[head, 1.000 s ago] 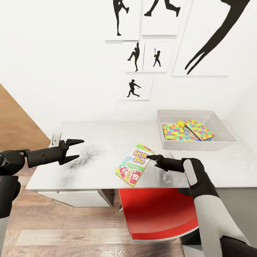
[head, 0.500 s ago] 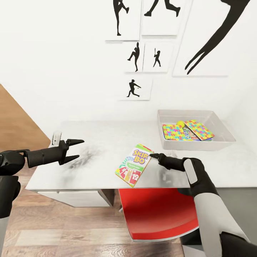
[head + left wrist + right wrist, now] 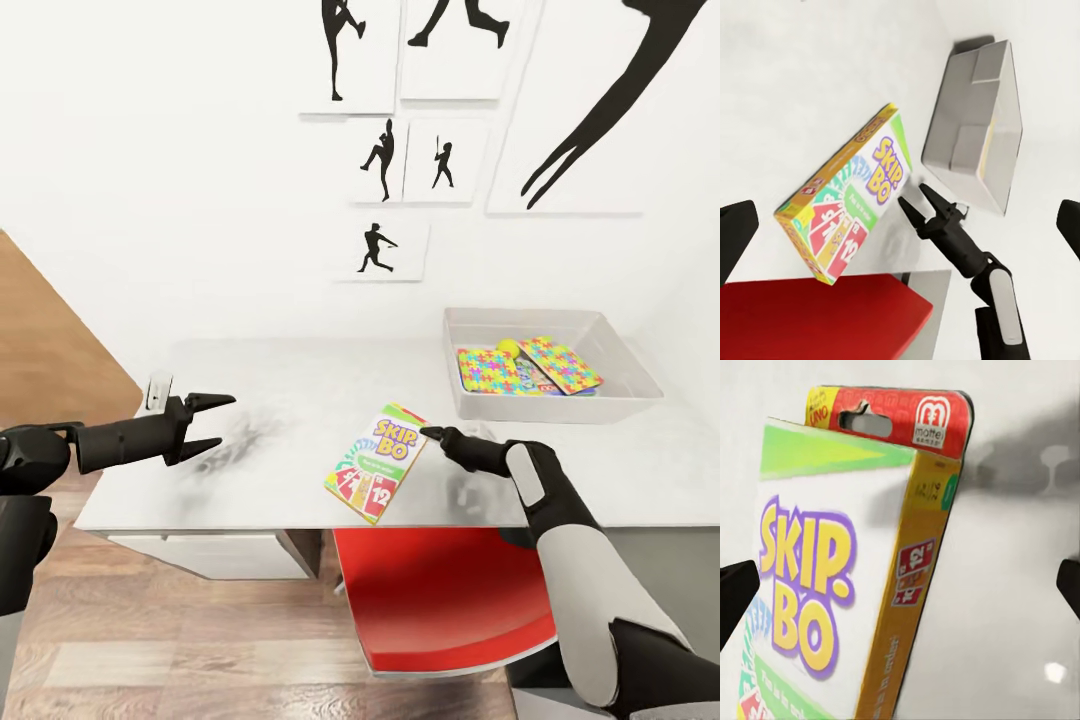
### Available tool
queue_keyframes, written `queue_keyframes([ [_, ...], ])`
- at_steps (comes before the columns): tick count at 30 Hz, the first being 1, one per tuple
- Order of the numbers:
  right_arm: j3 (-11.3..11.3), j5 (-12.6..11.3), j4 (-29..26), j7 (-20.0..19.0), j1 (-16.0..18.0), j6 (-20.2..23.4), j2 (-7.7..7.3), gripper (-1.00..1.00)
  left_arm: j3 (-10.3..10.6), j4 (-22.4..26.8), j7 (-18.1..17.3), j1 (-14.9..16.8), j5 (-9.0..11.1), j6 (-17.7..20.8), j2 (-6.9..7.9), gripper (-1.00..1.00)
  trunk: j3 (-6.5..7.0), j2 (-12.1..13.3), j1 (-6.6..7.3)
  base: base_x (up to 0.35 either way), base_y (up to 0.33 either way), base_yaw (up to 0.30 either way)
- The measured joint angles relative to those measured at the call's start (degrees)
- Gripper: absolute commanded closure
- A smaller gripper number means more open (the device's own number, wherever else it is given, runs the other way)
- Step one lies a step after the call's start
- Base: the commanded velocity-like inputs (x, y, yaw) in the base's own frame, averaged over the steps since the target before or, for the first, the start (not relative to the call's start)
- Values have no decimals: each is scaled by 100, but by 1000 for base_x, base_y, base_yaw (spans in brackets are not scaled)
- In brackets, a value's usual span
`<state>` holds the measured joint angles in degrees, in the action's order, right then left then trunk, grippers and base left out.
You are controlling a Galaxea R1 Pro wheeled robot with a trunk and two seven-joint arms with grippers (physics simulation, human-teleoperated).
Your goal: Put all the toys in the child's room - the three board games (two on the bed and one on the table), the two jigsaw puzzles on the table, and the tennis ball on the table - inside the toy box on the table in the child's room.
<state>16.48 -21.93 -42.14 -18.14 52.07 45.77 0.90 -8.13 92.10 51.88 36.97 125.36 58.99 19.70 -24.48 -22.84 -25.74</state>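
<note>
Head view: flat printed SKIP BO game box [image 3: 378,463] lies on the white table [image 3: 270,400], long axis toward one o'clock. Right gripper [image 3: 432,434], fingers parted, sits just beside its three o'clock edge. Left gripper [image 3: 212,421], open, waits well apart at nine o'clock.

Left wrist view: box beside right gripper [image 3: 916,207]; shallow grey toy box [image 3: 979,124] beyond.

Right wrist view: box's yellow side close between spread fingers.

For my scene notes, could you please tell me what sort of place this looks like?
Probably a child's bedroom or playroom: black athlete silhouette pictures hang on the white wall, a SKIP BO game box lies on the white desk, and a grey bin holds colourful jigsaw sheets.
</note>
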Motion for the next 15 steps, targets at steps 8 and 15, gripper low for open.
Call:
queue_keyframes([
  [8,0,-6,23,2,17,-5,-1,-100,0,0,-1,-13,-7,-2,0,-100,0,0,0,0,0,260],
  [15,0,11,29,-14,19,0,1,-100,-1,0,0,-14,-9,-2,0,-100,0,0,0,0,0,293],
])
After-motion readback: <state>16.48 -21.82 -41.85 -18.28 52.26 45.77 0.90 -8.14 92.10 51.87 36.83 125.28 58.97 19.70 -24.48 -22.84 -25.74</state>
